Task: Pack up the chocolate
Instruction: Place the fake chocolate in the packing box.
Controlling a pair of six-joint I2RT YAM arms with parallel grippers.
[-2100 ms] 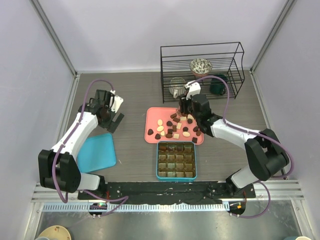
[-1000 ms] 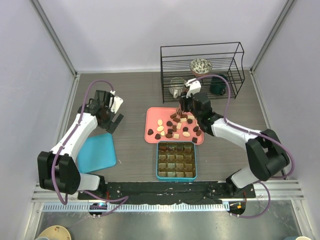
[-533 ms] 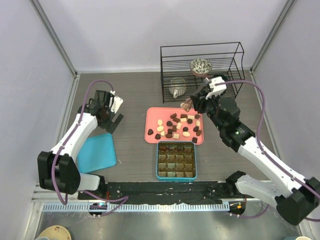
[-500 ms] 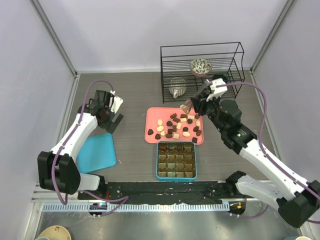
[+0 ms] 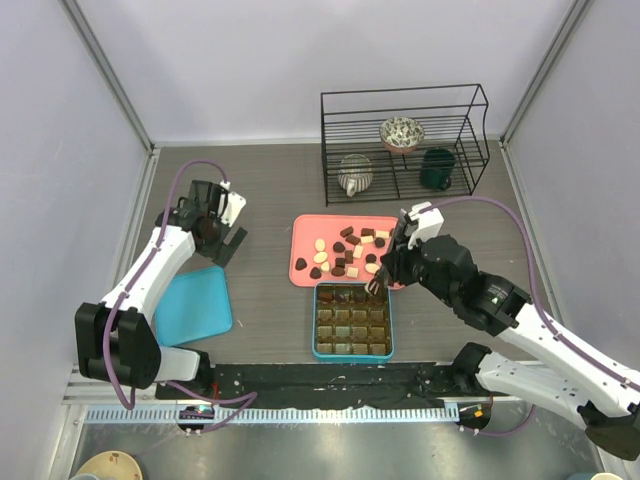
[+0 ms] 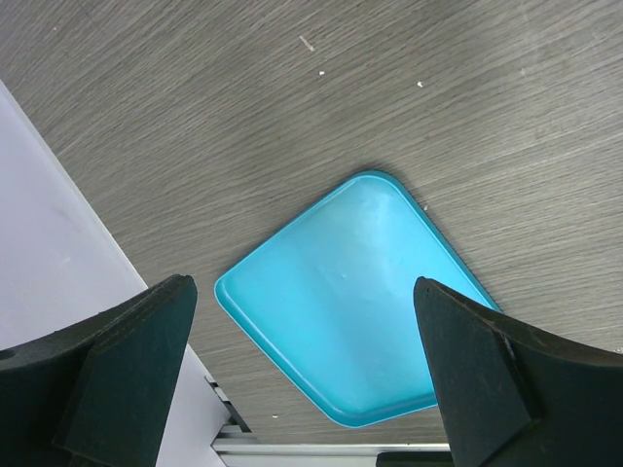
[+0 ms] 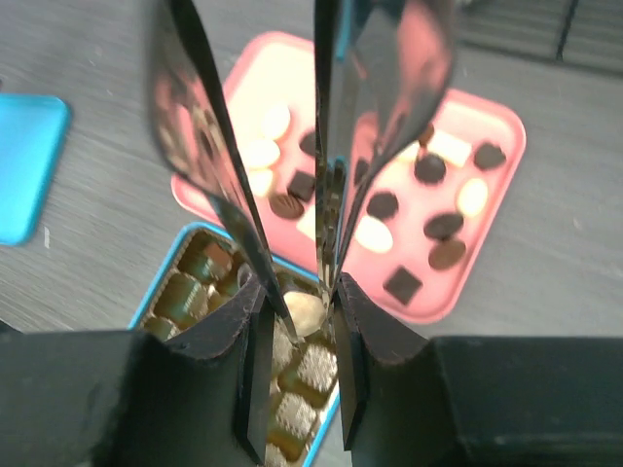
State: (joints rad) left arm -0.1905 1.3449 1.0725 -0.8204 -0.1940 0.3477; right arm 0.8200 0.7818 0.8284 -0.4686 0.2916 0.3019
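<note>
Right gripper (image 7: 297,297) holds metal tongs that pinch one pale chocolate piece (image 7: 304,311) just above the far right corner of the teal box (image 5: 315,322); other chocolates (image 5: 320,244) lie on the pink tray (image 5: 303,238) beyond; left gripper (image 5: 222,236) gapes wide, well left, beyond the blue lid (image 5: 195,305)

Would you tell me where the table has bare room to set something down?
Bare table lies between the blue lid and the teal box, and behind the pink tray left of the wire rack. Crowded: the tray, the box, the right gripper above it.
</note>
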